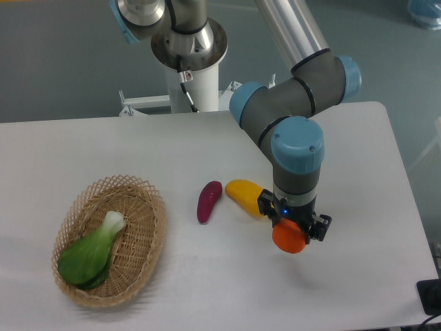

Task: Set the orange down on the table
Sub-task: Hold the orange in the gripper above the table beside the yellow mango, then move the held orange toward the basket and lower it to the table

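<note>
The orange (289, 238) is a small round bright-orange fruit held between the fingers of my gripper (292, 231), right of the middle of the white table (207, 283). The gripper points straight down and is shut on the orange. The fruit is well above the tabletop. The gripper body hides the top of the orange.
A yellow-orange mango-like fruit (244, 196) lies just left of the gripper, well below it. A purple eggplant-like fruit (209, 201) lies further left. An oval wicker basket (148, 241) at the front left holds a green bok choy (93, 252).
</note>
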Controlling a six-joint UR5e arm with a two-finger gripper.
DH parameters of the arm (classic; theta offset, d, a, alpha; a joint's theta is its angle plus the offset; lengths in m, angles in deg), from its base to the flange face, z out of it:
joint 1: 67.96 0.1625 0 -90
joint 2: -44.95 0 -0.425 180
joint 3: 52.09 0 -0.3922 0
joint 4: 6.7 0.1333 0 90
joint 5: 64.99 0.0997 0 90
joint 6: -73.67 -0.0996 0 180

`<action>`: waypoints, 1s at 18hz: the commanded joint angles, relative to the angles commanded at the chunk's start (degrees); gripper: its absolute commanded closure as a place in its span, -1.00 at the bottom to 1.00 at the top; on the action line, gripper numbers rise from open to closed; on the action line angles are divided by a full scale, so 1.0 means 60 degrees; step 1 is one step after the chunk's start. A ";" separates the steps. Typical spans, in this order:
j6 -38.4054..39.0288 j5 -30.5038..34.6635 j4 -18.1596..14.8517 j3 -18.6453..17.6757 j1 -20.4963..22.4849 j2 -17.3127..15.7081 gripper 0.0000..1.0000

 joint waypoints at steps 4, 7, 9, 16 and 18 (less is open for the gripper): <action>-0.0015 0.0074 -0.0044 0.0044 0.0000 0.0015 -0.07; 0.0014 0.0088 -0.0044 0.0103 -0.0015 0.0044 -0.06; 0.0058 0.0103 -0.0029 0.0073 -0.0015 0.0102 -0.06; 0.0293 0.0015 0.0904 -0.0452 -0.0131 0.0234 -0.06; 0.0322 -0.0029 0.2117 -0.1007 -0.0365 0.0307 -0.06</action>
